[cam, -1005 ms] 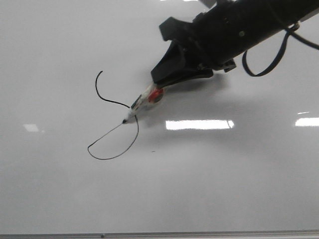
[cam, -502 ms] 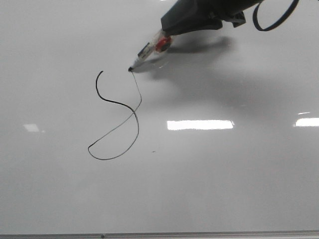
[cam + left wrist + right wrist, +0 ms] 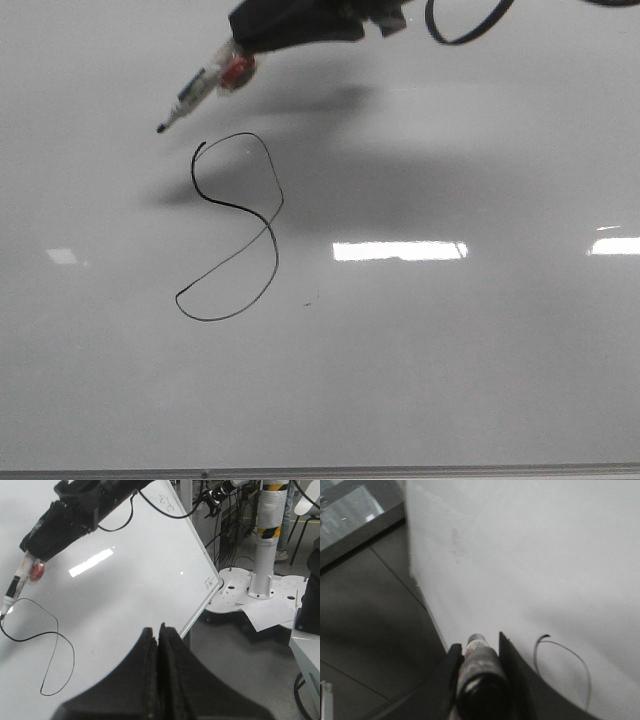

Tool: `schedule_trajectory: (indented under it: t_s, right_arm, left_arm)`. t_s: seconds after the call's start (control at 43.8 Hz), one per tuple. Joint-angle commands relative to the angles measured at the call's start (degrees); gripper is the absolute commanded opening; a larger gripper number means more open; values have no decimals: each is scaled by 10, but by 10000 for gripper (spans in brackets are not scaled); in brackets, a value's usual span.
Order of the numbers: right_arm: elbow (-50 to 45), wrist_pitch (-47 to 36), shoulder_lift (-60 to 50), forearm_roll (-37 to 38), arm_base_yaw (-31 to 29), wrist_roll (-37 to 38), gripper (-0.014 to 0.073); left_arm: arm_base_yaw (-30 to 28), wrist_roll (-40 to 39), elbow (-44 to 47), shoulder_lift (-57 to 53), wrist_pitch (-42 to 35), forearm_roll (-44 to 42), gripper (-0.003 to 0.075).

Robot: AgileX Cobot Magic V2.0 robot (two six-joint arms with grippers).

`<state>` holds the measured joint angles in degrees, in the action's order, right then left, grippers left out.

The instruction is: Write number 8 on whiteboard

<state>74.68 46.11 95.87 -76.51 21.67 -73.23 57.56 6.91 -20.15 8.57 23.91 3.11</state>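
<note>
Now my right jaws (image 3: 236, 62) pinch the marker (image 3: 200, 90), tip clear of the whiteboard (image 3: 450, 350) beside the number 8 (image 3: 235, 228). Left jaws (image 3: 160, 645) pressed together. Writing looks finished; next move: retract.

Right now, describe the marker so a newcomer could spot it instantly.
Start at the whiteboard that fills the front view and find the black hand-drawn number 8 left of centre. Just above and left of its top loop hangs the marker, clamped in the right gripper. It is the only slim, clear-bodied stick with a red blob, its dark tip pointing down-left off the line.
</note>
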Motion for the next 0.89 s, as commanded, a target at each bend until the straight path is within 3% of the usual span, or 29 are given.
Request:
schedule_trajectory:
  t_s: [0.0, 0.137, 0.228, 0.365, 0.434, 0.616, 0.662, 0.868]
  right_arm:
    - [22, 55, -71, 8, -2, -10, -69]
    - [22, 109, -138, 95, -1, 0, -61]
    - [22, 142, -179, 151, 2, 20, -61]
    - [20, 153, -228, 237, 33, 47, -61]
    - [11, 154, -242, 271, 62, 62, -61]
    - [-13, 139, -245, 291, 142, 77, -61]
    - [-13, 132, -245, 290, 162, 77, -61]
    - [-13, 95, -244, 289, 223, 77, -61]
  left_arm:
    - [1, -5, -16, 5, -75, 9, -21]
    - [1, -29, -30, 27, -70, 13, -21]
    - [1, -37, -59, 76, -14, 13, -20]
    - [1, -34, -122, 177, -7, 13, -12]
    - [1, -20, -159, 224, 5, 13, 38]
    - [1, 42, -258, 336, 81, 14, 328]
    - [1, 50, -274, 357, 98, 19, 368]
    - [1, 135, -296, 398, 122, 84, 344]
